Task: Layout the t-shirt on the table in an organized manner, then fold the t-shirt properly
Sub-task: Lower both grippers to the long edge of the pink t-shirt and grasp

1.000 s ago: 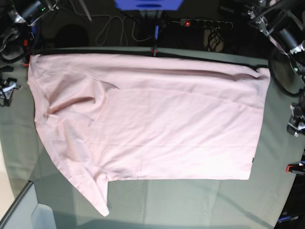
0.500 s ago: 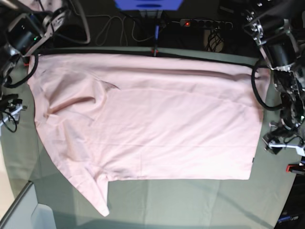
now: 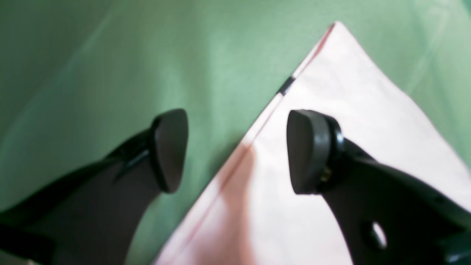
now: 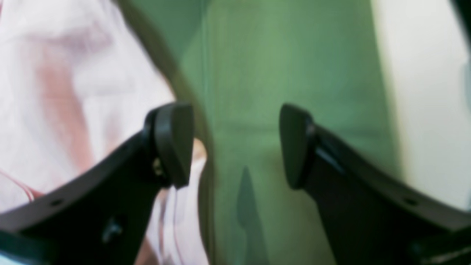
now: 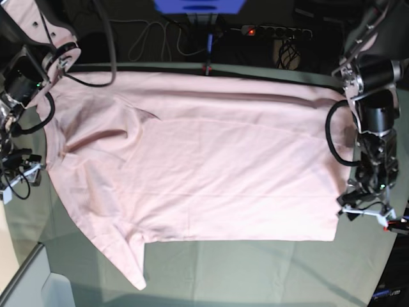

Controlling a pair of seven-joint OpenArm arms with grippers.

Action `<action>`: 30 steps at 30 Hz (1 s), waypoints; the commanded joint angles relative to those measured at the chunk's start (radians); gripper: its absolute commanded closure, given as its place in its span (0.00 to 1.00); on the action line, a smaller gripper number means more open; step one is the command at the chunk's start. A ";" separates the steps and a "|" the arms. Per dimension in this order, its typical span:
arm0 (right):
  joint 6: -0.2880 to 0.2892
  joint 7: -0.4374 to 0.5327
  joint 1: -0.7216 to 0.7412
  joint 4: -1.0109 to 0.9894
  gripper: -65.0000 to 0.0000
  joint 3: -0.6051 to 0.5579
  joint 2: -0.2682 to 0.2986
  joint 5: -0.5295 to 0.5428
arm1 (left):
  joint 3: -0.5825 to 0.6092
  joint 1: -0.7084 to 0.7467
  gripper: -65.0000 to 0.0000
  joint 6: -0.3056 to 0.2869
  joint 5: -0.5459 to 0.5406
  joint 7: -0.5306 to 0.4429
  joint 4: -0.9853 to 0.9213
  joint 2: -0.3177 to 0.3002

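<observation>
The pale pink t-shirt [image 5: 204, 160] lies spread flat across the table [image 5: 255, 268], one sleeve pointing to the near left; its lettering is hidden. My left gripper [image 5: 361, 210] is open and low at the shirt's near right corner. In the left wrist view the left gripper [image 3: 237, 152] straddles the shirt's [image 3: 331, 121] hem edge, below a small black tag [image 3: 286, 86]. My right gripper [image 5: 19, 176] is open at the shirt's left edge. In the right wrist view the right gripper [image 4: 235, 145] is over green table cloth [image 4: 257, 73], with shirt fabric [image 4: 73, 92] under its left finger [image 4: 174, 143].
A power strip [image 5: 276, 31] and cables lie beyond the table's far edge. Red-orange clamps sit at the far edge [image 5: 206, 67] and the right edge [image 5: 396, 224]. A pale grey bin corner [image 5: 51, 288] stands at the near left.
Both arms have come down from the far corners to the shirt's left and right side edges. The shirt has not moved.
</observation>
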 commanded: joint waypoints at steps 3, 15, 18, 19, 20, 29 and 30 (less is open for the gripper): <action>-0.001 0.043 0.023 0.019 0.42 0.001 0.008 0.017 | 0.065 -0.055 0.37 -0.003 0.023 -0.120 -0.054 -0.011; -0.001 0.044 0.000 0.019 0.42 0.002 0.002 0.017 | 0.198 -0.158 0.37 -0.010 0.041 -0.376 -0.393 -0.006; -0.001 0.044 0.000 0.019 0.42 0.002 -0.015 0.019 | 0.307 -0.159 0.37 -0.010 0.038 -0.381 -0.393 0.019; -0.001 0.044 0.000 0.019 0.42 0.002 -0.018 0.019 | 0.330 -0.159 0.37 -0.010 0.040 -0.383 -0.393 0.023; -0.001 0.044 0.000 0.019 0.42 0.002 -0.021 0.019 | 0.342 -0.159 0.37 -0.010 0.038 -0.383 -0.393 0.025; -0.001 0.044 0.000 0.019 0.42 0.002 -0.027 0.019 | 0.344 -0.144 0.37 -0.006 0.035 -0.383 -0.376 0.020; -0.001 0.044 0.000 0.019 0.42 0.002 -0.027 0.019 | 0.344 -0.141 0.37 -0.004 0.035 -0.383 -0.362 0.019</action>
